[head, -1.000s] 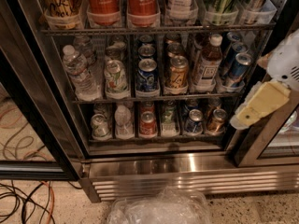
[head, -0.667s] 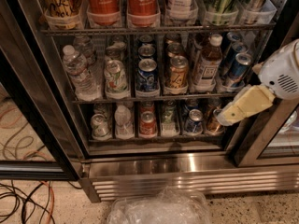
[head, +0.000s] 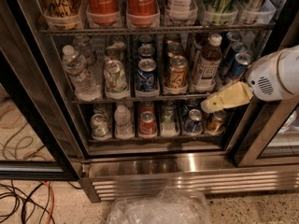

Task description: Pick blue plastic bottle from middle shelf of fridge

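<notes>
Pincer (head: 209, 106) sits at the right of the open fridge (head: 163, 168). Its yellowish tip points down and left from the white wrist housing (head: 275, 76). Whether it is apart or together, I cannot tell from this angle. It holds nothing that I can see.

Target check: the blue plastic bottle (head: 206, 64) stands upright on the middle shelf (head: 140, 98), in the lane second from the right. I see a white cap, amber drink and a pale label. The pincer tip hangs just below and slightly right of the bottle's foot, level with the front wire of that shelf, and it is not on the bottle.

To the bottle's left stands a gold can (head: 176, 72), then a blue can (head: 147, 73), then a green-and-white can (head: 115, 74). A clear water bottle (head: 77, 72) stands at the far left. To the target's right, blue cans (head: 238, 64) lean back in the end lane, close to the wrist housing.

Up top I see red Coca-Cola cans (head: 103, 1) on the rack above. Down low, the bottom rack holds short cans, among them a red can (head: 148, 123), with a small water bottle (head: 123, 119) beside it. The pincer tip overlaps that row near its right end.

On the floor, cables (head: 21, 197) trail at the left, and a crumpled clear plastic bag (head: 159, 209) lies in front of the steel base.
</notes>
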`<state>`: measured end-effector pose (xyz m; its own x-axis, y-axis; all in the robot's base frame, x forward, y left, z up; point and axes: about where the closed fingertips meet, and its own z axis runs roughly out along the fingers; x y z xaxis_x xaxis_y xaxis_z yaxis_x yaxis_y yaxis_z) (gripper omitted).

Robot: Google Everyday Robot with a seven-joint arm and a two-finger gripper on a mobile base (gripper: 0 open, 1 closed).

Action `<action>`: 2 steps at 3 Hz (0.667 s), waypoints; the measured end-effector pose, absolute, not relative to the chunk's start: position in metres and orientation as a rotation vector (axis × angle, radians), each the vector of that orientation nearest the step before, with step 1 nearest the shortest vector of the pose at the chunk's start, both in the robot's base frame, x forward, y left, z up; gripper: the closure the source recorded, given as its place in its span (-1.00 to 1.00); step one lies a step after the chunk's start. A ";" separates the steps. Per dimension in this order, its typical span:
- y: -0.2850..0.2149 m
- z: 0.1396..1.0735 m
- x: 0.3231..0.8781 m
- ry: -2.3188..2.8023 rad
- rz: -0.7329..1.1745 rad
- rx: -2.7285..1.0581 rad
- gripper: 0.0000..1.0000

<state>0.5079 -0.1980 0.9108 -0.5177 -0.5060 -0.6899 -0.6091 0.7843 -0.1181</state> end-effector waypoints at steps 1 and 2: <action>-0.198 0.911 0.508 2.226 0.178 -0.823 -1.00; -0.192 0.908 0.513 2.195 0.215 -0.754 -1.00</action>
